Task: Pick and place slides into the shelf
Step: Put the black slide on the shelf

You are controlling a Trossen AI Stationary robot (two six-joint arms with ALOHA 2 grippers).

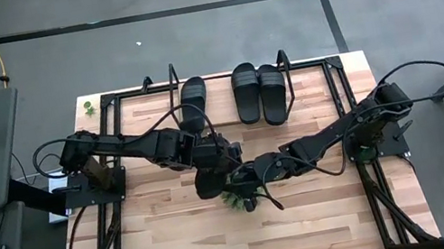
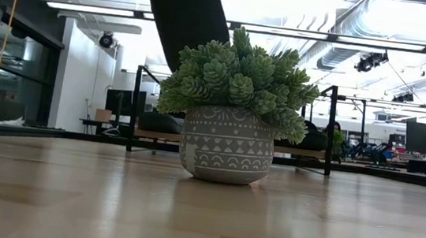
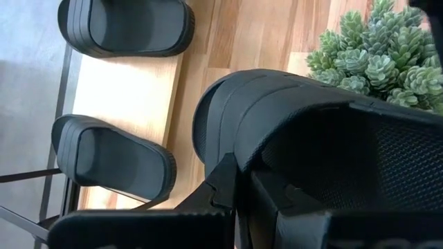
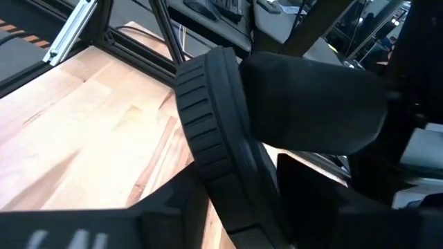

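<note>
Both clamped on one slide [image 1: 207,180] beside the plant [image 1: 240,200], left gripper [image 1: 214,158] and right gripper [image 1: 245,175] meeting mid-table, well short of the shelf [image 1: 308,91] with three slides; risking a tug-of-war, a dropped slide or a toppled plant.

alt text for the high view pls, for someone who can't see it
Both dark arms meet over the middle of the wooden table around a black slide, beside a small green plant. Three more slides sit on the shelf at the far edge.
</note>
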